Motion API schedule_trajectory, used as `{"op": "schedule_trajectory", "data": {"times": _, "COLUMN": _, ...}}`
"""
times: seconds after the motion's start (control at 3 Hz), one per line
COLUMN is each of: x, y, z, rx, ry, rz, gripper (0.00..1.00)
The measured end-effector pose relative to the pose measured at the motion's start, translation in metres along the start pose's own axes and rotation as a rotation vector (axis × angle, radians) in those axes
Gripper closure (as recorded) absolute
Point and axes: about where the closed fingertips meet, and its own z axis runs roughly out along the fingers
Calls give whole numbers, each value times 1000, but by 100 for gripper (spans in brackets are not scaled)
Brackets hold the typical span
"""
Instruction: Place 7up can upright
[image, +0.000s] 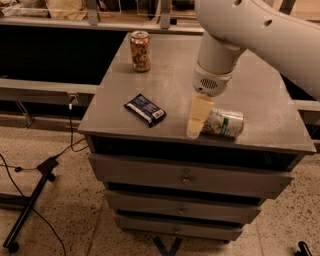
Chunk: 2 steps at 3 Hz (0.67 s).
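Observation:
The 7up can (226, 123) lies on its side near the front right edge of the grey cabinet top (170, 80). It is white and silver with green markings. My gripper (199, 120) hangs down from the white arm (235, 35) at the can's left end, its pale yellow tip low over the cabinet top and against the can. The can's left end is hidden behind the gripper.
A brown-gold patterned can (140, 51) stands upright at the back left of the top. A dark blue snack packet (145, 110) lies flat front left. Drawers (185, 177) sit below the top. A stand and cables (35, 190) lie on the floor at the left.

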Motion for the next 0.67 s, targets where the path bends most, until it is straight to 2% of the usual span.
{"op": "schedule_trajectory", "data": {"times": 0.33, "x": 1, "y": 1, "z": 3, "rx": 9, "ry": -20, "rz": -28, "gripper": 16}}
{"op": "schedule_trajectory", "data": {"times": 0.67, "x": -2, "y": 4, "z": 2, "rx": 32, "ry": -7, "rz": -72, "gripper": 39}}
